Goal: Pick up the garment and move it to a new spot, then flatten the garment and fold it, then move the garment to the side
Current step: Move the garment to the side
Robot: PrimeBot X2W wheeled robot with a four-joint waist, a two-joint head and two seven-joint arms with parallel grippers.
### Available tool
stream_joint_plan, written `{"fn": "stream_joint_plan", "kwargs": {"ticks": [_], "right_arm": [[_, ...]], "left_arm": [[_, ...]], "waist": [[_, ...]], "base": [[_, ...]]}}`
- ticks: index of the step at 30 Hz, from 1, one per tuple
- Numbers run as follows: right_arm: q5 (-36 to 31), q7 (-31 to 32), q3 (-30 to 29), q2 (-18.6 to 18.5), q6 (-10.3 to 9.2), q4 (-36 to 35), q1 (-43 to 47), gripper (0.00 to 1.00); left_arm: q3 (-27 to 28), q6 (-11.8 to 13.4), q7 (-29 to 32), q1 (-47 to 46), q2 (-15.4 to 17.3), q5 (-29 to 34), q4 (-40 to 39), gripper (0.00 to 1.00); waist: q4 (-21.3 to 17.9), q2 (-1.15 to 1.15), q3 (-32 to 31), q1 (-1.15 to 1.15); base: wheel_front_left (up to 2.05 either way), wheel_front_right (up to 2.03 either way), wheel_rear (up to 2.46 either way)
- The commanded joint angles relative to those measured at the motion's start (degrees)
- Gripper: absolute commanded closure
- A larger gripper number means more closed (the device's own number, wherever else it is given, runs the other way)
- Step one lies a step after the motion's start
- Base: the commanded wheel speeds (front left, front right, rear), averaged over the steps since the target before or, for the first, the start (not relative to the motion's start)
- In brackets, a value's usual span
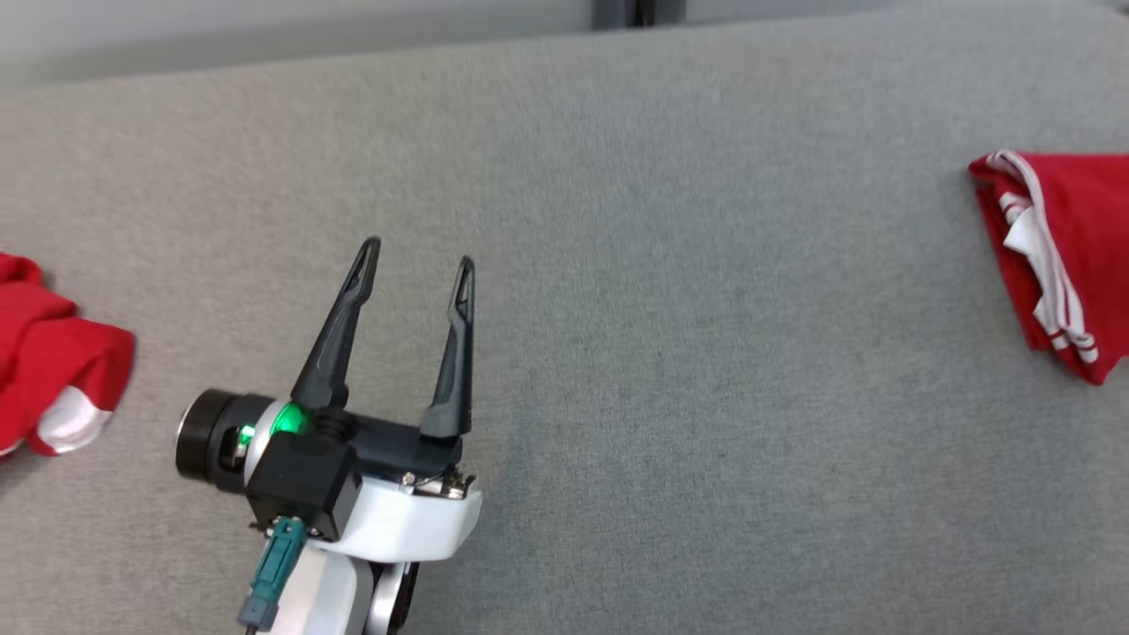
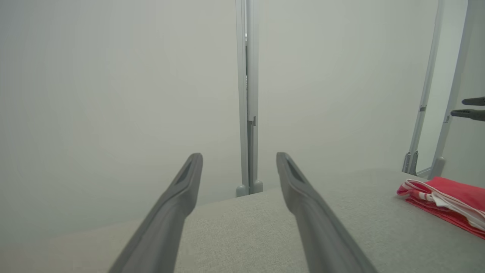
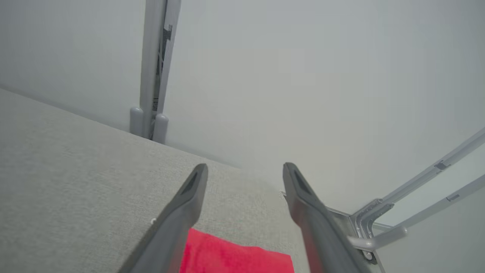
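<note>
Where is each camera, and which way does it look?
Head view: on the head, looking down at the grey fabric tabletop and folded red, white-striped garment; left jaws show, open.
Left wrist view: on the left wrist, looking along its dark fingers toward the pale wall.
Right wrist view: on the right wrist, looking along the open right jaws across the tabletop.
Shared: all three see the garment.

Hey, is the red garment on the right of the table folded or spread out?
Folded: the red garment lies as a compact, layered bundle, its white-striped trim doubled along one edge.
</note>
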Motion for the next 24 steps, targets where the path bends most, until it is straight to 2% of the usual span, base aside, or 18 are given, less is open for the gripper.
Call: {"fn": "stream_joint_plan", "kwargs": {"ticks": [1, 8, 10, 15, 24], "right_arm": [[-1.2, -0.3, -1.8, 0.9, -0.01, -2.2, 2.3, 0.00], [-8.6, -0.1, -16.6, 9.9, -0.02, -15.5, 17.4, 0.00], [-10.7, -0.1, -20.5, 13.7, -0.01, -18.8, 24.2, 0.00], [-16.1, -0.1, -27.3, 20.0, -0.01, -26.1, 34.8, 0.00], [-22.0, -0.1, -36.3, 27.7, -0.01, -35.1, 44.3, 0.00]], "left_arm": [[0.6, 0.3, -0.1, 1.0, 0.1, -0.3, 0.5, 0.00], [4.5, 1.0, -0.1, 6.5, 0.0, -1.1, 2.1, 0.00], [5.0, 0.6, -0.1, 9.5, 0.0, -0.7, 2.7, 0.00], [5.8, 0.4, -0.1, 10.7, 0.1, -1.1, 2.2, 0.00], [6.5, 0.7, -0.1, 11.0, 0.0, -1.5, 2.6, 0.00]], "waist": [[1.1, 0.00, -4.7, 0.00], [0.9, 0.00, -11.7, 0.00], [1.0, 0.00, -14.6, 0.00], [1.7, 0.00, -14.4, 0.00], [2.6, 0.00, -13.8, 0.00]], "base": [[0.00, 0.00, 0.00], [0.00, 0.00, 0.00], [0.00, 0.00, 0.00], [0.00, 0.00, 0.00], [0.00, 0.00, 0.00]]}}
